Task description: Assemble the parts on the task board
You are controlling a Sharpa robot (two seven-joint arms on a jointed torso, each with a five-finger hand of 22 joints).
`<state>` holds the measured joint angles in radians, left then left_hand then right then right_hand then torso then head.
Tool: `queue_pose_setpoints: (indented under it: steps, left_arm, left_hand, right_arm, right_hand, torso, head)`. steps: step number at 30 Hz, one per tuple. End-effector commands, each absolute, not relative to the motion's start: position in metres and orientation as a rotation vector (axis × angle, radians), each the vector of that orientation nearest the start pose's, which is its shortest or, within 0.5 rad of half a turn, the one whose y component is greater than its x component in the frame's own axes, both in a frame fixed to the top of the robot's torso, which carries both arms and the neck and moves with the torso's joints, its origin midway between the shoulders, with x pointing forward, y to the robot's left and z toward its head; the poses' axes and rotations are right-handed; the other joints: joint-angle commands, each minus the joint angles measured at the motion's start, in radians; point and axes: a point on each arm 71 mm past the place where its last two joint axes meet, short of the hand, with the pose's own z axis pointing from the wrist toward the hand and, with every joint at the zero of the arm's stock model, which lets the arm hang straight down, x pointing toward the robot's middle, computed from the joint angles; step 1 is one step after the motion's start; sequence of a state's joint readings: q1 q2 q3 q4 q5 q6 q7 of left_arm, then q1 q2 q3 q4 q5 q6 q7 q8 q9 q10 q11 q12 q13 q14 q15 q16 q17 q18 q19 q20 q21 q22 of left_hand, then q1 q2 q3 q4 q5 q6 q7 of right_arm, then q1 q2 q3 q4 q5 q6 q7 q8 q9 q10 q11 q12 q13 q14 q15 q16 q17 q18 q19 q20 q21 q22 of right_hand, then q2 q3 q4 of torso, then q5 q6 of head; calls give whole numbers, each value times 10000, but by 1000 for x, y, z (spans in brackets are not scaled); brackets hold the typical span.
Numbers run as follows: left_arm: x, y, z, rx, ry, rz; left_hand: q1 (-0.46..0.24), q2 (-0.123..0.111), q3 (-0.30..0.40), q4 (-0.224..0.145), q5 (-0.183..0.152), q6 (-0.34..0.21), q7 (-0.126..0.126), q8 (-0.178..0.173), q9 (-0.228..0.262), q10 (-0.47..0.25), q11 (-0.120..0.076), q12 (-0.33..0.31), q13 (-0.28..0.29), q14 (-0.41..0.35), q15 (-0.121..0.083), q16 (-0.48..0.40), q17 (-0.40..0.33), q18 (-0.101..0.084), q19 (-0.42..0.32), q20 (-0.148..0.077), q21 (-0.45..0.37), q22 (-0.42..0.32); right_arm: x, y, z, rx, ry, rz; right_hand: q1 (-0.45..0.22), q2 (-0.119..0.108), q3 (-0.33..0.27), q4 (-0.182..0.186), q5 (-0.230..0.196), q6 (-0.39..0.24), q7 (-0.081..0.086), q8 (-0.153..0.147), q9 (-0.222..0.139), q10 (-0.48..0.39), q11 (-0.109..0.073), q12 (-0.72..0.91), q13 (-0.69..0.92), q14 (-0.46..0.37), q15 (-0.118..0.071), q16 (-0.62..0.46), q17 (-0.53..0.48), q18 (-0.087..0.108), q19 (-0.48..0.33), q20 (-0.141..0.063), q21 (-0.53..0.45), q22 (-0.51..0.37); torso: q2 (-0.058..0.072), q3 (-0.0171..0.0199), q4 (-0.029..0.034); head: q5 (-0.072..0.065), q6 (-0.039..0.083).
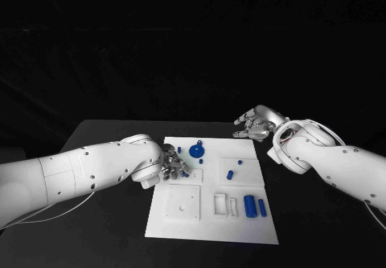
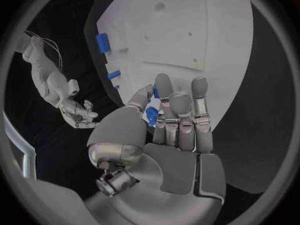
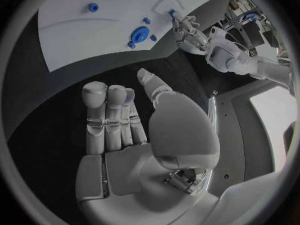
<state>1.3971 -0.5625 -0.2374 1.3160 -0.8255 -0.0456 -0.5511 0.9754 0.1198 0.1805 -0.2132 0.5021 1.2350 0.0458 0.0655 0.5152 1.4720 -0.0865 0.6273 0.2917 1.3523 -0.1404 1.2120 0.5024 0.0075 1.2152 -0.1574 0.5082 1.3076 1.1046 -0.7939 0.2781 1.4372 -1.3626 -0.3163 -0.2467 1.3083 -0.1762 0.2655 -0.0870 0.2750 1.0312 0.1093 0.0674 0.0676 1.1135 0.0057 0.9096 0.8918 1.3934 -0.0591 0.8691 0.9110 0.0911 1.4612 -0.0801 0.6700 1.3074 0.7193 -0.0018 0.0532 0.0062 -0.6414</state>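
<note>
the left hand [image 1: 171, 166] was down over the left edge of the task board [image 1: 211, 223], fingers curled, and in the left wrist view a small blue part [image 2: 151, 116] sat pinched between the thumb and fingers [image 2: 179, 110], so that hand had hold of it. the right hand [image 1: 259, 124] hung just off the board's far right corner, above the black surface [image 1: 109, 134]; its fingers [image 3: 106, 112] were partly bent and side by side with the thumb apart, nothing in them. on the board, a round blue part [image 1: 196, 151] lay near the far edge with a small blue peg [image 1: 180, 149] to its left. another blue piece [image 1: 230, 174] sat around the middle, a little right, and a smaller one [image 1: 239, 162] just beyond it. two blue cylinders, a thick cylinder [image 1: 250, 205] and a slim cylinder [image 1: 262, 207], lay side by side toward the near right. a white square plate [image 1: 182, 202] sat at near left, and what looked like a white bracket [image 1: 225, 204] lay beside it, though its shape was hard to make out.
</note>
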Motion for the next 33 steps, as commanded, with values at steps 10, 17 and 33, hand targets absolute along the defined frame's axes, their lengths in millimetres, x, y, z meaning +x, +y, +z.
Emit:
queue_pose_setpoints:
  steps: [10,17,33]
  left_arm:
    - [518,137,-207,-2675,22843,-4055]
    - [515,134,-207,-2520,22469,-4188]
    - [507,143,-201,-3227,21674,-4981]
  left_hand:
    - [417,361,28,8,-28,1762,-1034,27,4289,431,-68,19,7,-47,-26,61,-12,-75,48,11,-53,190]
    - [430,364,32,6,-20,1758,-1033,25,4288,430,-68,12,4,-48,-26,58,-16,-75,52,10,-56,190]
    - [417,370,71,-1,108,1781,-1039,25,4281,431,-76,33,4,-19,-38,57,-34,-75,84,-4,-60,190]
  right_arm:
    - [526,-224,-127,2236,15573,6312]
    - [526,-224,-127,2240,15566,6309]
    - [527,-226,-128,2300,15576,6269]
  right_hand:
    - [-73,-14,60,22,-7,67,22,-47,-14,-23,-11,65,-13,31,-59,-12,17,79,201,-29,16,784]
    - [-72,-14,75,19,12,69,22,-47,-15,-22,-13,68,-12,32,-59,-14,20,77,203,-30,26,787]
    - [-91,-14,75,29,0,72,21,-47,-14,-20,-11,68,-12,36,-60,-17,22,77,205,-31,22,787]
  torso:
    - [2,0,-3]
    - [-3,1,-1]
    - [-3,-14,15]
  head:
    - [-19,2]
    - [-21,5]
    - [-79,-46]
